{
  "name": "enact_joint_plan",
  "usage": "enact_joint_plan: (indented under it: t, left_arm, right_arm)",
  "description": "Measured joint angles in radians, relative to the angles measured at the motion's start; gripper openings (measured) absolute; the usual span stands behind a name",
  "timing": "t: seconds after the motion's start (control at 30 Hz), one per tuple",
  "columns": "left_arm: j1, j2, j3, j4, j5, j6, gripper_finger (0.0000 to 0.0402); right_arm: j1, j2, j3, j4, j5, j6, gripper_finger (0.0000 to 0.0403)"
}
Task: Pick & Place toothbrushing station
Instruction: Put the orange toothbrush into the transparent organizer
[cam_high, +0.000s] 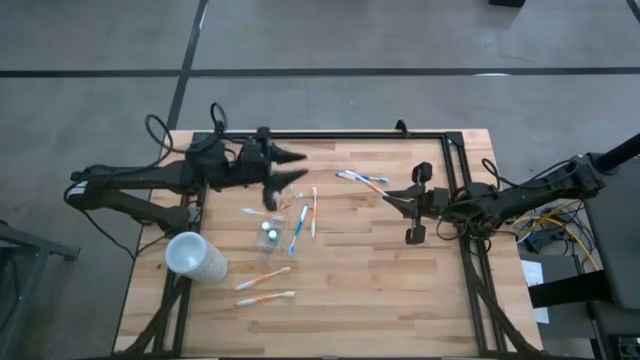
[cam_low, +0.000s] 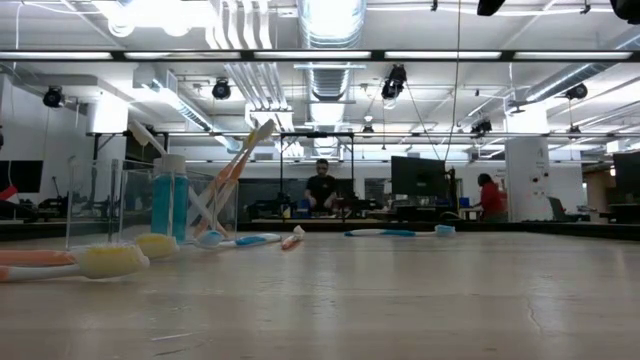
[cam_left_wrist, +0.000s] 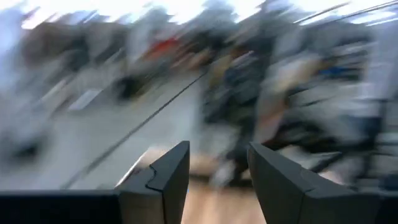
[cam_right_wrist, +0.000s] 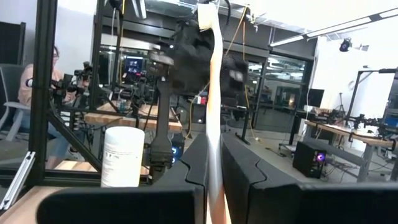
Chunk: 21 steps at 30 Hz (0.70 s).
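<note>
The small clear tumbler (cam_high: 270, 232) stands mid-table with the blue toothpaste tube (cam_low: 168, 205) upright in it; slim toothbrushes (cam_low: 235, 165) lean at it. More toothbrushes lie flat on the table: (cam_high: 313, 210), (cam_high: 365, 180), (cam_high: 262, 278), (cam_high: 265, 298). My left gripper (cam_high: 298, 168) is open and empty, raised over the far side of the table just beyond the tumbler. My right gripper (cam_right_wrist: 214, 149), right of centre (cam_high: 398, 197), is shut on a white-orange toothbrush (cam_right_wrist: 210, 74). My right gripper pinches the toothbrush's handle (cam_right_wrist: 214, 127) between its two fingers. The fingers reach level from the table's right side and point roughly along the brush. The brush points left, its head end (cam_right_wrist: 206, 17) out ahead of the fingers, lifted clear of the table.
A larger frosted whitish cup (cam_high: 196, 257) stands at the near left. A black frame rail (cam_high: 330, 135) runs along the table's far edge and down the right side (cam_high: 462, 200). Bare wood lies at the near right (cam_high: 400, 290).
</note>
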Motion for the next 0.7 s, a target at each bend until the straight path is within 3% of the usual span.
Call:
enact_joint_plan:
  t: [0.1, 0.4, 0.7]
  left_arm:
    - [-0.001, 0.021, -0.056, 0.249, 0.164, 0.095, 0.0168]
    - [0.013, 0.156, -0.185, 0.726, 0.148, 0.108, 0.0168]
    - [0.035, 0.283, -0.112, 0.686, 0.157, -0.045, 0.0168]
  right_arm:
    - [0.000, 0.000, 0.000, 0.013, -0.001, 0.000, 0.0018]
    - [0.001, 0.002, 0.001, 0.042, -0.005, 0.019, 0.0018]
    - [0.001, 0.038, 0.001, 0.043, -0.006, 0.042, 0.0018]
